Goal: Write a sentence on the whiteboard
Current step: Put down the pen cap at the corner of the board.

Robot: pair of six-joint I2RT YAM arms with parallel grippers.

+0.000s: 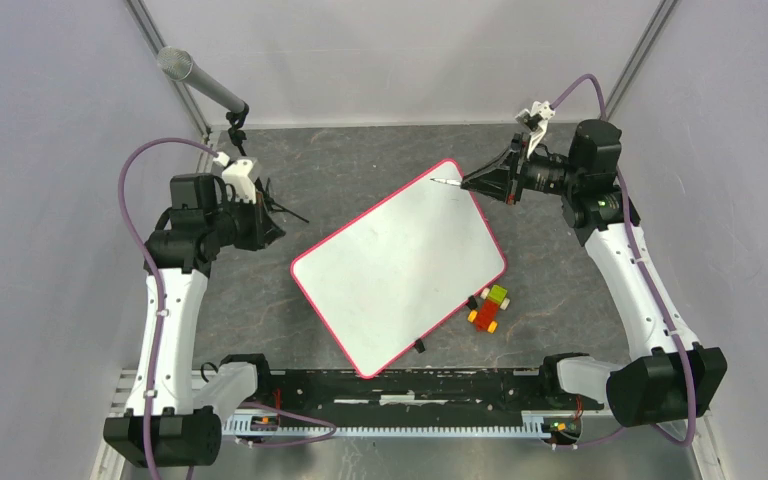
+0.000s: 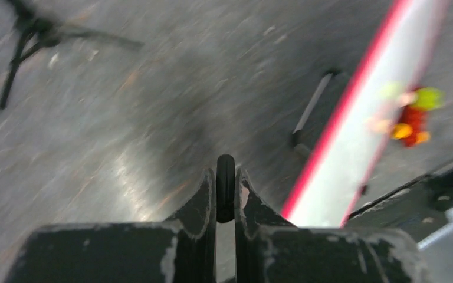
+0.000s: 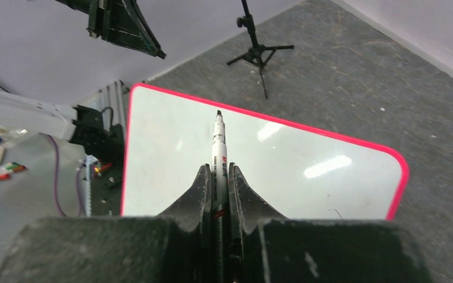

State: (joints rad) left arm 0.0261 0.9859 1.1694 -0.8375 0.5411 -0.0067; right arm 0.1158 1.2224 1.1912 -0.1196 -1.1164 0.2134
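Where you look for lettering, the only print is on the marker [image 3: 219, 141]: red characters run along its white barrel, too small to read. The whiteboard [image 1: 400, 265] lies flat and turned at an angle in the middle of the table [image 1: 360, 160], its face plain white with glints of the ceiling lights.

Your right gripper [image 3: 217, 177] is clamped on the marker's barrel. That arm reaches in from the far right, with the black tip poised over the board's far corner; the tip is well above the surface.

Your left gripper [image 2: 225, 177] is raised to the left, well apart from the board. Its fingers are pinched on a small black rounded piece [image 2: 225, 194], though the wrist view is too blurred to say what it is.

A toy of coloured blocks [image 1: 490, 305] sits just beside the board's right edge. A microphone tripod [image 3: 258, 50] stands at the far left of the table.
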